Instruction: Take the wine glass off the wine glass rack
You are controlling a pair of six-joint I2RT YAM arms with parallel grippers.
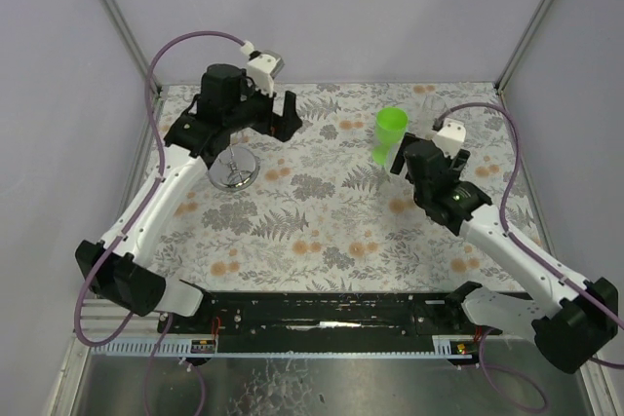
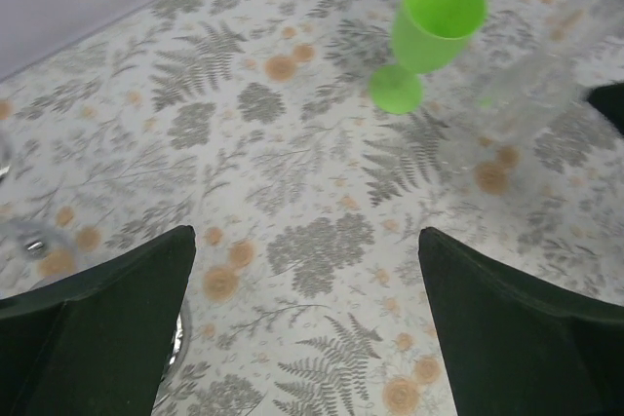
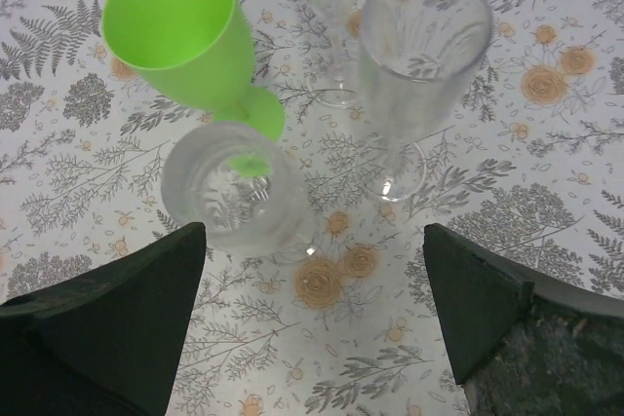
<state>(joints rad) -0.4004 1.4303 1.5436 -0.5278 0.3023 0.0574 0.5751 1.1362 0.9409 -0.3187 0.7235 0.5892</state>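
Wide apart and empty: left jaws, right jaws. Rack (image 1: 234,174) sits on bench (image 1: 322,231), under left arm (image 1: 166,192). Green glass (image 3: 180,36) and three clear glasses (image 3: 424,56) stand upright on bench just ahead of right jaws, off rack.

Pale walls (image 1: 322,7) — floral tbl cloth (image 1: 322,231)

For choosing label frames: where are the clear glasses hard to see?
Top view: clear glasses nearly vanish against the cloth; rack base glints. Left wrist: a clear glass is blurred. Right wrist: the flute is sharp, with small glints.
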